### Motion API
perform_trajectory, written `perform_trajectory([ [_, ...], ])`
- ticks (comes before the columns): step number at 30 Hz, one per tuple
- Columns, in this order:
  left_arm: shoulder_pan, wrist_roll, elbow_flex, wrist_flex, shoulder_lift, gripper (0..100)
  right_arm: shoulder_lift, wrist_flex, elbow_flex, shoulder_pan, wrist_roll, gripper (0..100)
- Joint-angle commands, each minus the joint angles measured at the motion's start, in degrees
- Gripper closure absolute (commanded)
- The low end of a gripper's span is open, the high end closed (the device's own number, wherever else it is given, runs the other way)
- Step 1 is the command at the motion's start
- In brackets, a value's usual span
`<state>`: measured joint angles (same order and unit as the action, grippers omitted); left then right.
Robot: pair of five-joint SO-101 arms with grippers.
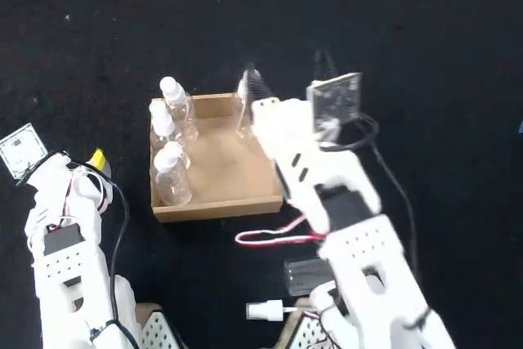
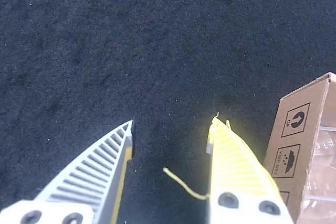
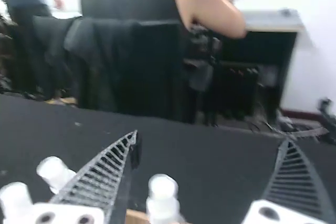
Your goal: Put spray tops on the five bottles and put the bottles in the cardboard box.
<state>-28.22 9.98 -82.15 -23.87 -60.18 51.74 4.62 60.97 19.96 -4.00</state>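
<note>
A brown box (image 1: 216,208) sits in the middle of the high view on a black table (image 1: 425,55). Four bottles stand in it. Three make a row along the box's left wall: the back bottle (image 1: 173,97), the middle bottle (image 1: 163,127) and the front bottle (image 1: 172,173). Each of these three has a white top on. The fourth bottle (image 1: 243,116) stands in the upper right corner of the box, and the right wrist view shows a white top on it too (image 3: 163,190). The fifth bottle (image 1: 304,275) lies on its side on the table, below the box near the bottom of the frame. It is partly under the right arm and seems to have no top. One loose top (image 1: 265,310) lies just beside it, a little lower and to the left. One red and white wire (image 1: 270,238) lies between the box and the fifth bottle. The right gripper (image 1: 286,73) hangs over the box's upper right corner. Its two fingers are spread wide and hold nothing (image 3: 210,139). The fourth bottle is between them, close to one finger, but I cannot tell if they touch. The left gripper (image 1: 98,161) is at the left of the frame, near the box but apart from it. It has one grey finger and one yellow finger, spread apart over bare table with nothing between them (image 2: 170,124). The box's wall is just beside the yellow finger.
</note>
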Motion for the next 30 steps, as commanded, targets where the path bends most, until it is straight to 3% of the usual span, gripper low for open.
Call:
perform_trajectory([
  [1, -0.2, 0.2, 0.5, 1.4, -1.0, 79, 11.8, 14.1, -4.6, -6.5, -0.3, 64.5],
  [9, -0.2, 0.2, 0.5, 1.4, -1.0, 79, 20.0, 42.2, -8.3, -20.8, 0.4, 64.5],
  [11, -0.2, 0.2, 0.5, 1.4, -1.0, 79, 19.8, 46.9, -10.4, -24.8, 4.1, 64.6],
  [20, -0.2, 0.2, 0.5, 1.4, -1.0, 79, 12.4, 74.9, -20.3, -28.9, 35.3, 64.6],
  [24, -0.2, 0.2, 0.5, 1.4, -1.0, 79, 10.3, 85.8, -22.1, -28.9, 57.1, 64.6],
  [27, -0.2, 0.2, 0.5, 1.4, -1.0, 79, 9.6, 90.3, -21.9, -28.8, 69.5, 64.6],
  [30, -0.2, 0.2, 0.5, 1.4, -1.0, 79, 8.5, 91.7, -20.6, -28.8, 75.3, 64.6],
])
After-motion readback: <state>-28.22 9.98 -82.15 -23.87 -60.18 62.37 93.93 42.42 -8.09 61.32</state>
